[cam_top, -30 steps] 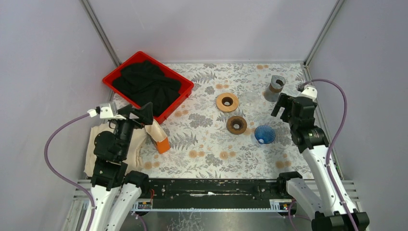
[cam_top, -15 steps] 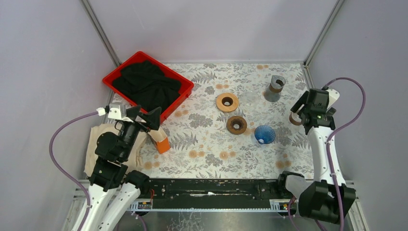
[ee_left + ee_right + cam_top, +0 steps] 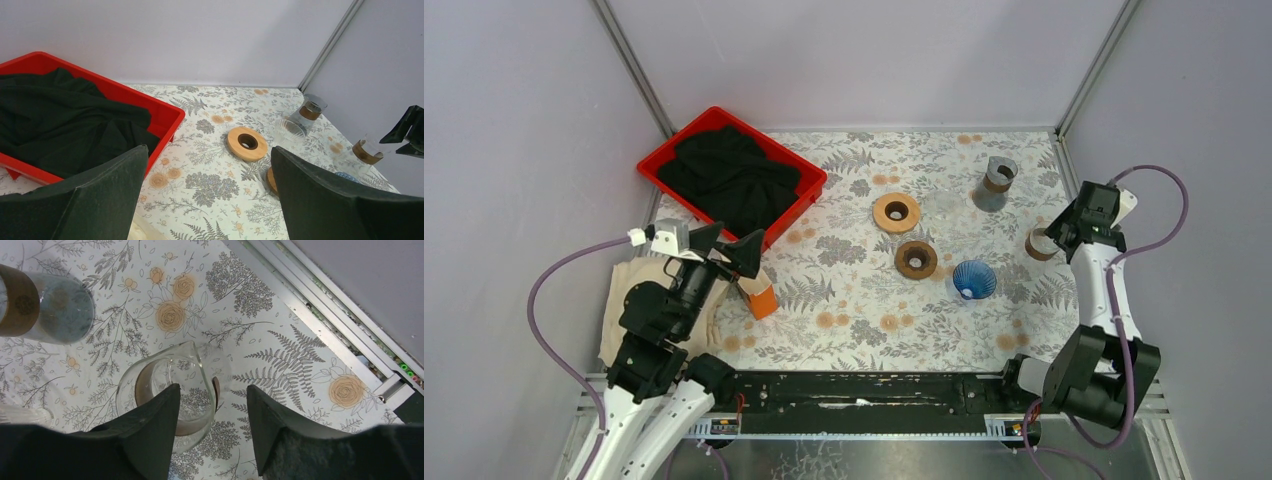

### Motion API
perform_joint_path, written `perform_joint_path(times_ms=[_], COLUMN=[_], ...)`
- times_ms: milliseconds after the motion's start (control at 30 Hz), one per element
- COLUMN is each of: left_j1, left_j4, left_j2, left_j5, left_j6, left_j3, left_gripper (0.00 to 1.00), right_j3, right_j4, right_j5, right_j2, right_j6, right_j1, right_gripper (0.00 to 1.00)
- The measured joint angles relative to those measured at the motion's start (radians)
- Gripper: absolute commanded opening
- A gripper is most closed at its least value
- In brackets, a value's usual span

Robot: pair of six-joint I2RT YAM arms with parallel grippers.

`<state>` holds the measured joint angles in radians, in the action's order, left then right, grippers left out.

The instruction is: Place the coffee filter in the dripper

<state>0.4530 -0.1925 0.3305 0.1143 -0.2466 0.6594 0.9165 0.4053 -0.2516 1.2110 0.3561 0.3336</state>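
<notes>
A folded beige cloth lies at the table's left edge, with an open orange box beside it. My left gripper (image 3: 729, 248) hovers well above them, wide open and empty (image 3: 209, 150). The blue dripper (image 3: 974, 278) stands right of centre, and a clear glass dripper (image 3: 941, 205) stands farther back. My right gripper (image 3: 1056, 238) is at a glass carafe with a wooden collar (image 3: 1040, 244). Its jaws (image 3: 212, 390) are partly open. One finger is over the carafe's mouth (image 3: 170, 385) and the other is outside the rim, not clamped.
A red tray (image 3: 809, 178) holding black cloth sits at the back left. Two wooden rings (image 3: 896, 212) (image 3: 916, 259) lie mid-table. A grey carafe (image 3: 996, 183) stands at the back right. The table's metal right rail (image 3: 325, 305) runs close to the right gripper.
The right arm swung right and down from near the grey carafe to the wooden-collared glass carafe, its jaws narrowing. The left gripper drifted slightly right, staying open.
</notes>
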Motion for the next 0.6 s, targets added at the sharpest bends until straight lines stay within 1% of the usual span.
perform_joint_path(times_ms=[300, 333, 467, 500, 600], left_j1=[0.000, 0.000, 0.000, 0.000, 0.000], left_j4=[-0.005, -0.005, -0.005, -0.005, -0.005], left_j2=[-0.012, -0.012, -0.012, -0.012, -0.012], left_j5=[0.006, 0.006, 0.007, 0.007, 0.007], left_j6=[0.004, 0.004, 0.005, 0.006, 0.009], left_j3=[0.000, 0.000, 0.000, -0.001, -0.001], left_gripper=[1.00, 1.00, 1.00, 1.00, 1.00], right_j3=[0.000, 0.000, 0.000, 0.000, 0.008], right_j4=[-0.031, -0.032, -0.042, -0.043, -0.045], right_j5=[0.062, 0.063, 0.071, 0.071, 0.067], right_j2=[0.084, 0.086, 0.098, 0.105, 0.120], right_j6=[-0.026, -0.027, -0.036, -0.038, -0.040], right_j1=[0.001, 0.001, 0.001, 0.001, 0.001], right_gripper=[0.40, 0.37, 0.17, 0.14, 0.10])
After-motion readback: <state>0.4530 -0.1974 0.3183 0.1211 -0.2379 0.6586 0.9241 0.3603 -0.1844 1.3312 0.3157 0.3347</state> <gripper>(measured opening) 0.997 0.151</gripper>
